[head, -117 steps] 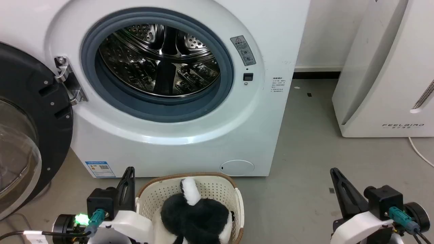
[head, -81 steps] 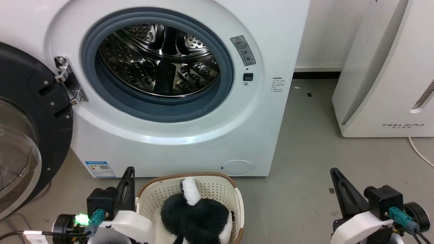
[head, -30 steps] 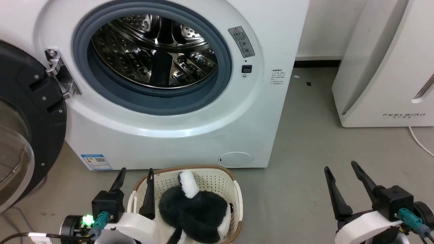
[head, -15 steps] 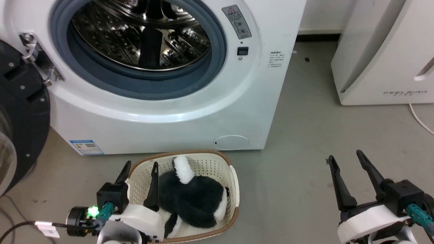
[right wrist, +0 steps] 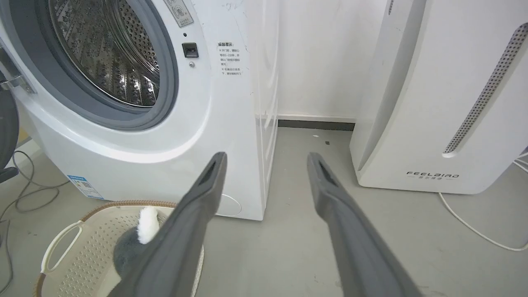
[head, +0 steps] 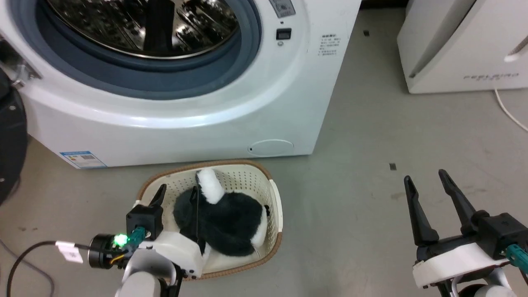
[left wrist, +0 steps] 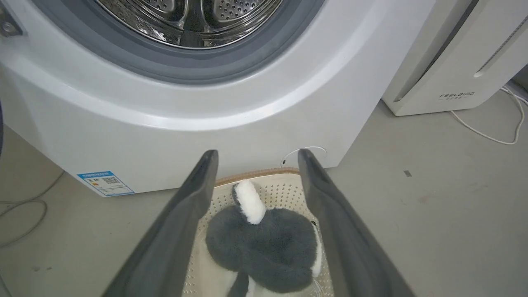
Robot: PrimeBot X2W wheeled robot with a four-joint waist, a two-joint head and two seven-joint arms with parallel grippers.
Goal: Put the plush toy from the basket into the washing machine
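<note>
Inside the basket (head: pixel 274 206) lies the plush toy (head: pixel 231 220).

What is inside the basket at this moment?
The plush toy, black fur with white patches, lies in the basket, with the open left gripper above it. The part of the basket's bottom beneath the toy is covered.
</note>
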